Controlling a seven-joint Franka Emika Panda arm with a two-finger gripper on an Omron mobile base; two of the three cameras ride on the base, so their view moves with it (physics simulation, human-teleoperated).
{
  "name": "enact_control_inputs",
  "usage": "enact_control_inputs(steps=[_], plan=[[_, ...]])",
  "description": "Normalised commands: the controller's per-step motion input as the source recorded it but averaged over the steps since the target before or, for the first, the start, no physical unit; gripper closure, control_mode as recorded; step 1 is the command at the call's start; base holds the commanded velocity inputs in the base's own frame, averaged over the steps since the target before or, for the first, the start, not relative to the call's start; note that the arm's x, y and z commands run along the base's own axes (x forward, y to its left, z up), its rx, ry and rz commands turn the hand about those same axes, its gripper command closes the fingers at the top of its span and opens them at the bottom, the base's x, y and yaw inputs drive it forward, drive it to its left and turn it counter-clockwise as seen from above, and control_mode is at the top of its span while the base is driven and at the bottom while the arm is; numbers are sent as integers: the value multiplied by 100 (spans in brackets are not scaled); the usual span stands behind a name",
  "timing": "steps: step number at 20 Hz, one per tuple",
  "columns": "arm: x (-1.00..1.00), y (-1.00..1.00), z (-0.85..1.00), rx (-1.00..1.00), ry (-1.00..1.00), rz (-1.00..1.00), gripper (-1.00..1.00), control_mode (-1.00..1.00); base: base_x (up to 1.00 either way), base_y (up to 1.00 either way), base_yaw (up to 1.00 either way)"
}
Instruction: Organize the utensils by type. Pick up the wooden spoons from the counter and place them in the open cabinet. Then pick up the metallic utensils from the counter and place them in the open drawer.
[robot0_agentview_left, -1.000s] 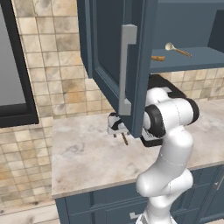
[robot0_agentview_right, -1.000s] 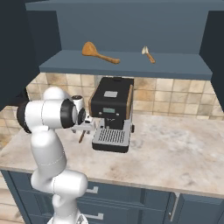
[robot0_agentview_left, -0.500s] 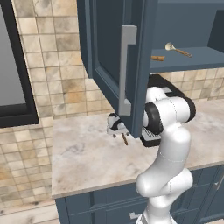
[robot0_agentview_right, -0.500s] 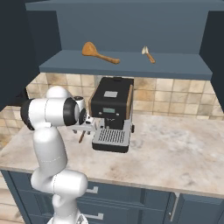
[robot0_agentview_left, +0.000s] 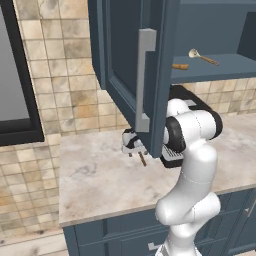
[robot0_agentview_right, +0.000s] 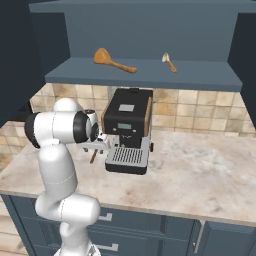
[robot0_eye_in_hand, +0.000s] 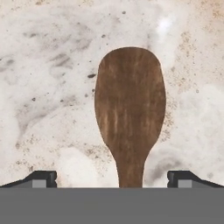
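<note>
The dark spoon (robot0_eye_in_hand: 130, 113) runs straight up the middle of the hand view, handle at the bottom edge between the two fingertips (robot0_eye_in_hand: 40, 178), broad head toward the top, with the marbled counter (robot0_eye_in_hand: 48, 87) behind it. In the left base view it lies at frame centre as a short brown stick (robot0_agentview_left: 142, 158) below the gripper (robot0_agentview_left: 133, 149), slightly tilted, on the counter (robot0_agentview_left: 100, 180); the jaws are open around its handle, and the tips stand wide of it in the hand view. The open cabinet (robot0_agentview_right: 140, 75) across the top of the right base view holds the orange spoon (robot0_agentview_right: 113, 60) at its left, handle pointing right, and the cream spoon (robot0_agentview_right: 168, 61) at its right. Below the shelf, at centre, a black coffee machine (robot0_agentview_right: 128, 130) stands on the counter against the tan tiled wall (robot0_agentview_right: 200, 112). The cabinet door (robot0_agentview_left: 145, 75) with its grey bar handle fills the upper middle of the left base view.
</note>
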Motion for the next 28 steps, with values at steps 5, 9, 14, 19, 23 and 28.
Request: enact_control_inputs(steps=[5, 9, 14, 19, 23, 28], plan=[[0, 0, -58, 0, 0, 0, 100, -100, 0, 0, 0], [0, 0, -73, 0, 0, 0, 100, -100, 0, 0, 0], [-1, 3, -86, 0, 0, 0, 100, -100, 0, 0, 0], [-25, 7, -96, 0, -1, 0, 100, -100, 0, 0, 0], [-48, 2, -92, 0, -7, 0, 100, -100, 0, 0, 0], [-34, 4, -79, 1, 0, 0, 100, -100, 0, 0, 0]])
